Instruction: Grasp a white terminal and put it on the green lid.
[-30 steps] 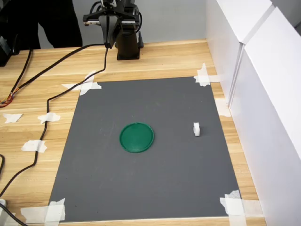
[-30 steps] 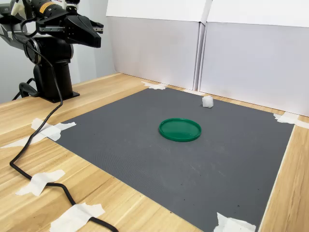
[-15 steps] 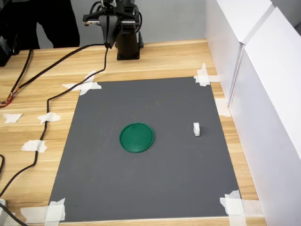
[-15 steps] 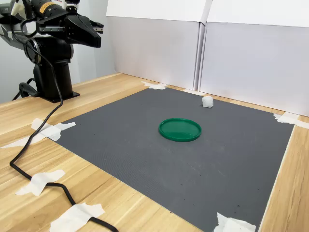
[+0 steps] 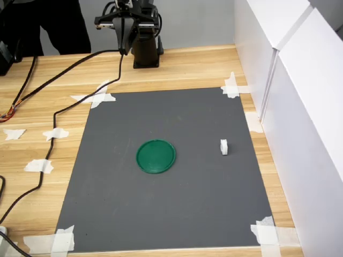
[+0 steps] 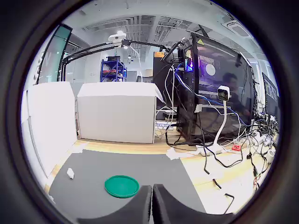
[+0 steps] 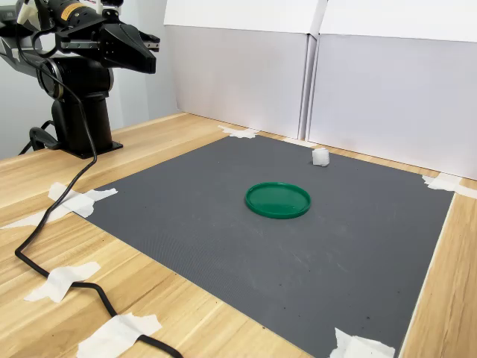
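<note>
White terminal (image 5: 224,146) stands upright on the dark grey mat (image 5: 161,214), near the mat's edge that runs along the white panels (image 5: 305,107), about midway between that edge's two corners. In the second exterior view it (image 7: 320,156) sits close to the mat's far edge, with nothing touching it. The green lid (image 5: 156,156) lies flat near the middle of the mat, well apart from the terminal, and its top is bare; the wrist view shows both, the lid (image 6: 122,186) nearer and the terminal (image 6: 70,173) off by the mat's edge. The gripper (image 5: 124,51) hangs high above the wooden table (image 5: 187,67) beyond the mat's far edge in the first exterior view, just in front of the arm's black base (image 5: 146,51). Its fingers (image 6: 159,205) are pressed together in the wrist view and hold nothing. A black cable (image 5: 59,112) trails across the table, and white tape (image 5: 231,85) pins the mat's corners.
</note>
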`<action>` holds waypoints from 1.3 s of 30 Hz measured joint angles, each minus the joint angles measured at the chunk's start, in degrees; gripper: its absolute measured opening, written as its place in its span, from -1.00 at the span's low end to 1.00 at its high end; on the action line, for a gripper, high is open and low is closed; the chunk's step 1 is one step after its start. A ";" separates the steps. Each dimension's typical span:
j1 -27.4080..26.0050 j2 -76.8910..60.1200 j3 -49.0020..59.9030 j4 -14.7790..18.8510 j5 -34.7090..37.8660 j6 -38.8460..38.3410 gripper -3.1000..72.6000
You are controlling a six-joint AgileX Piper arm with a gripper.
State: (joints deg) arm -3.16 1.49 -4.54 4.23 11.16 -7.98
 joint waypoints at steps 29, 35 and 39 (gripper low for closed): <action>0.00 27.55 -26.77 -2.59 27.09 -4.03 -0.96; 0.00 44.56 -38.94 -1.82 36.86 -4.27 -0.96; 0.00 53.49 -45.68 0.41 40.28 -5.21 -0.96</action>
State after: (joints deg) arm -3.16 54.97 -50.22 4.64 51.44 -13.19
